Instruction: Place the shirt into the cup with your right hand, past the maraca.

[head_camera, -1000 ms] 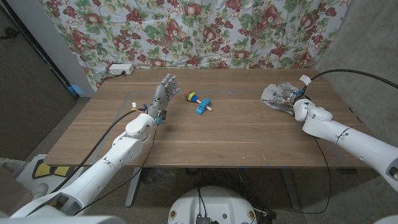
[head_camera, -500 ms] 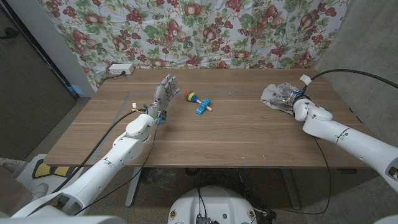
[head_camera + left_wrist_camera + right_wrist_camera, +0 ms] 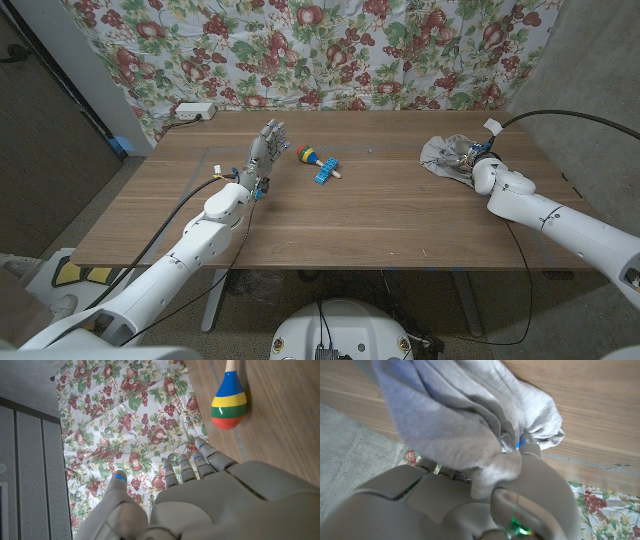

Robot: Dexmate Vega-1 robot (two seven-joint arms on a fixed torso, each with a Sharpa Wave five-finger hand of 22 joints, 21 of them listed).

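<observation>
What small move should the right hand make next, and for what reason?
Probably lift the shirt a little off the table. The right hand already has its fingers in the grey cloth, which lies bunched near the table's right edge. The maraca lies far to its left.

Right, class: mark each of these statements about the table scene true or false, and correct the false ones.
1. The right hand is on the grey shirt. True; in the right wrist view its fingers are buried in the cloth.
2. The maraca is in the left hand. False: it lies on the table, apart from that hand.
3. The left hand holds nothing, fingers apart. True.
4. The shirt is folded neatly at the table's middle. False: it is crumpled near the robot's right edge.
5. A blue toy piece lies beside the maraca. True.
</observation>
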